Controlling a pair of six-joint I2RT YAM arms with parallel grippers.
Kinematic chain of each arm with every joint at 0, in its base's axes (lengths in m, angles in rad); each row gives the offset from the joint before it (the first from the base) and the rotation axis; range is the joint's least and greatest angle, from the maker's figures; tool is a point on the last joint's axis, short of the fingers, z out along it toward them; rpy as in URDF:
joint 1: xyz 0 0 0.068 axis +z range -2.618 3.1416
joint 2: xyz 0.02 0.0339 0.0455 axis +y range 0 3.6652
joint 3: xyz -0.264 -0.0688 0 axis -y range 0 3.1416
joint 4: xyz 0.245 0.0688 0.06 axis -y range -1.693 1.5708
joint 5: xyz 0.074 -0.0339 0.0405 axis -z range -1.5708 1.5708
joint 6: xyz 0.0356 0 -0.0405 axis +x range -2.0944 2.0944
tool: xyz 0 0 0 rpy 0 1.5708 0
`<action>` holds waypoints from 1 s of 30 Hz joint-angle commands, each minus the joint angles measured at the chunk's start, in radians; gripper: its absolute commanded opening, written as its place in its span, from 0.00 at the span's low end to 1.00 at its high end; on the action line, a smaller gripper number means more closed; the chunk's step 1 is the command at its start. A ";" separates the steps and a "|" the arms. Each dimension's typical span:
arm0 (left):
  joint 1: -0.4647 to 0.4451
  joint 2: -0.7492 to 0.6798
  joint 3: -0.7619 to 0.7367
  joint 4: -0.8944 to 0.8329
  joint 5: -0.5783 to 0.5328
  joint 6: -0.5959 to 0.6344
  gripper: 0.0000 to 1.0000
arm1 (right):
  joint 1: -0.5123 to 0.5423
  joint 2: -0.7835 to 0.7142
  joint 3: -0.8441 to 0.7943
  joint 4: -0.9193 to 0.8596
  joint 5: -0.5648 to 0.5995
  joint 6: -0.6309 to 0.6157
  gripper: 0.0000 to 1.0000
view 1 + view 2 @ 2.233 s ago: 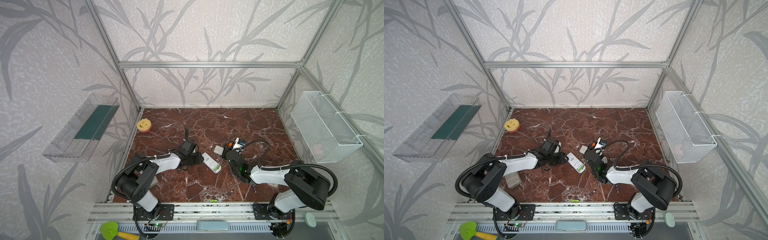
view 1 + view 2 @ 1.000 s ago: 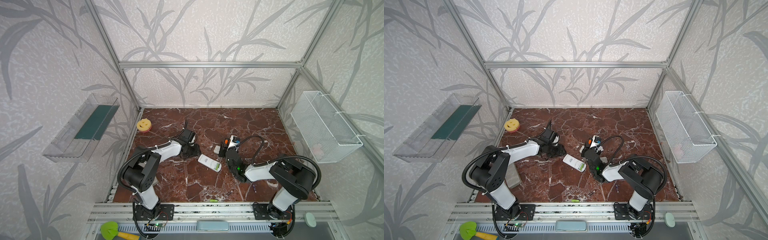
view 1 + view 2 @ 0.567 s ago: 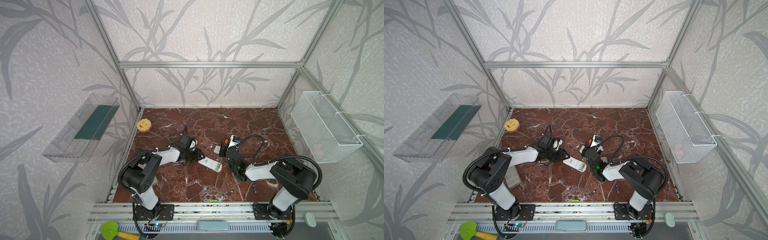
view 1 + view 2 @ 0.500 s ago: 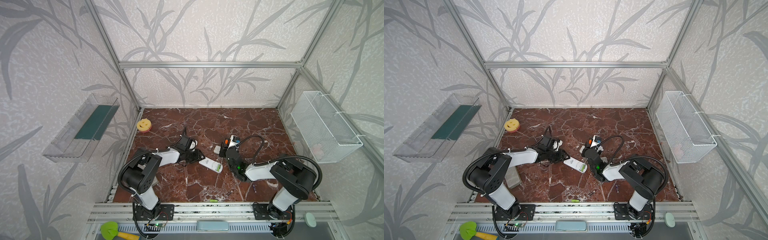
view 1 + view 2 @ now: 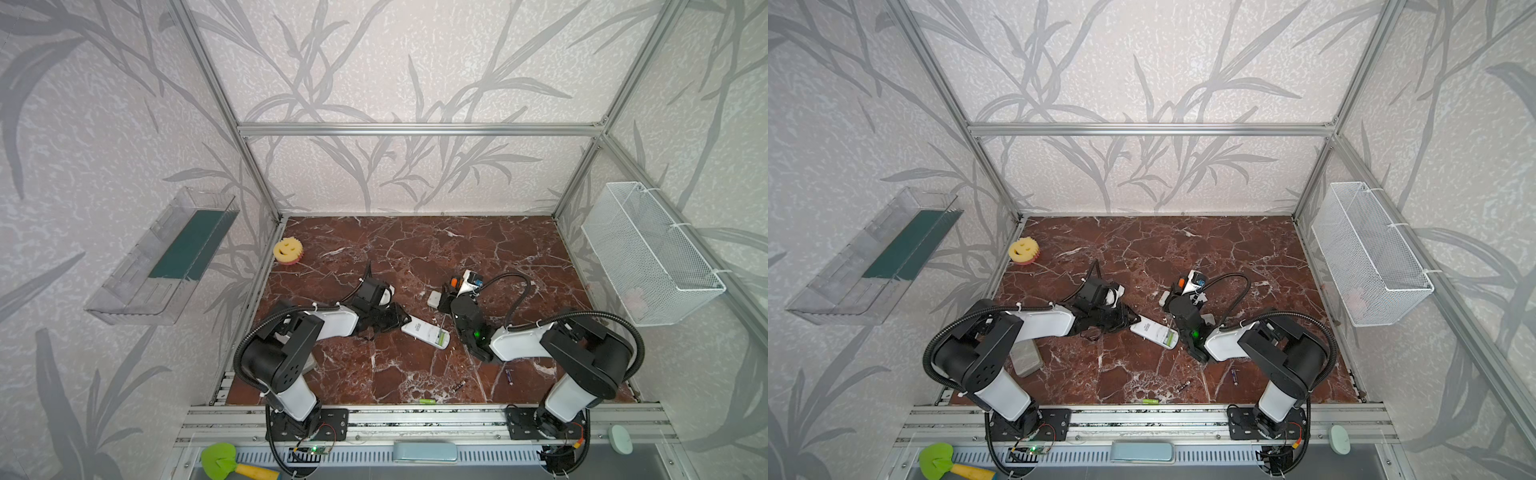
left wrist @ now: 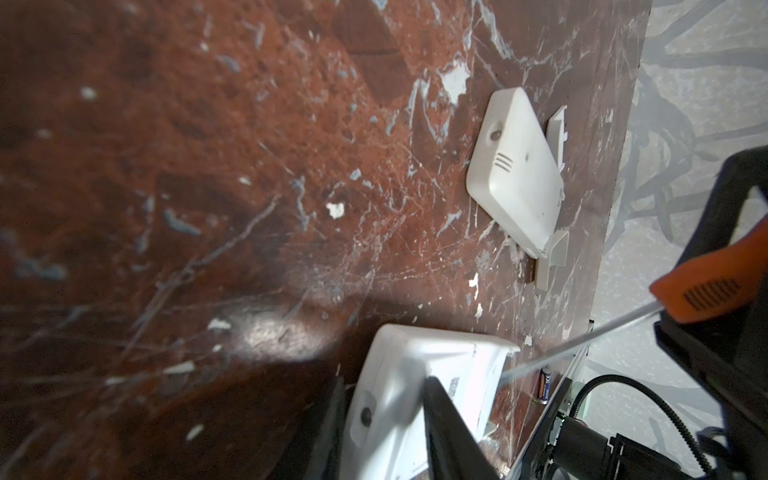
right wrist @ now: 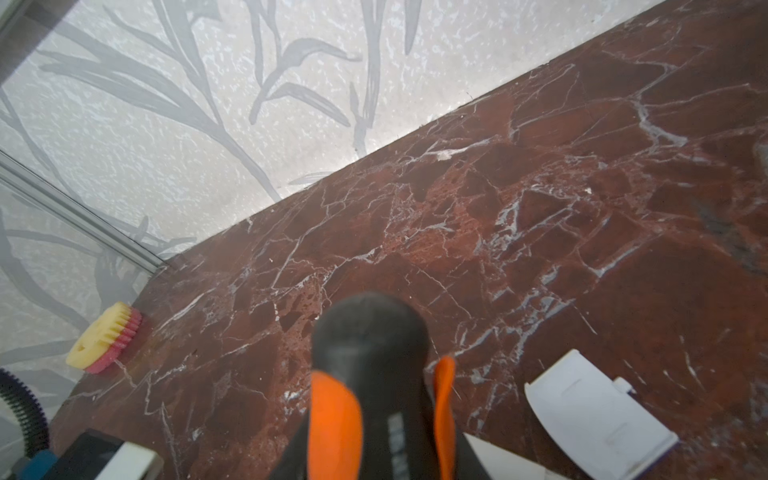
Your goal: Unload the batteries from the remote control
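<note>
White remote control (image 5: pixel 425 332) is laid back-up mid-worktop, with the battery bay open at its right end. One lime-green cell (image 5: pixel 439 339) is seen seated in that bay. The battery cover (image 5: pixel 434 298) is off and parked just rearward of the remote, also seen in the right wrist view (image 7: pixel 598 419).

Three batteries are out near the front edge, right of centre and apart from each other:
- green battery (image 5: pixel 427 401), right at the edge
- black battery (image 5: pixel 459 385), just behind it
- purple battery (image 5: pixel 509 376), further right

Left gripper (image 5: pixel 401 320) is set around the remote's left end. In the left wrist view one finger (image 6: pixel 449 432) is laid across the remote's back. Whether it is clamped can't be told.

Right gripper (image 5: pixel 451 297) is clenched on the orange-and-black screwdriver (image 7: pixel 370 374), with its shaft (image 6: pixel 582 340) run down to the bay end of the remote.

Writing: a printed label (image 6: pixel 453 382) is seen on the remote's back and white lettering on the screwdriver handle, neither legible. Battery print is too small to read.

Compared with one second ago, the left gripper was already at the remote's left end and is still there, hardly moved. The remote's lie is nearly unchanged. The right gripper, screwdriver, cover and loose batteries are unmoved.
</note>
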 commanded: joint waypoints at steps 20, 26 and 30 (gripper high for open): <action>-0.028 0.010 -0.038 -0.138 -0.072 0.009 0.35 | 0.093 -0.029 0.038 0.044 -0.108 -0.458 0.00; -0.028 0.015 -0.040 -0.144 -0.078 0.013 0.35 | 0.148 -0.021 0.030 0.028 -0.096 -0.529 0.00; -0.029 0.014 -0.037 -0.155 -0.087 0.022 0.35 | 0.176 -0.034 0.027 0.006 -0.113 -0.604 0.00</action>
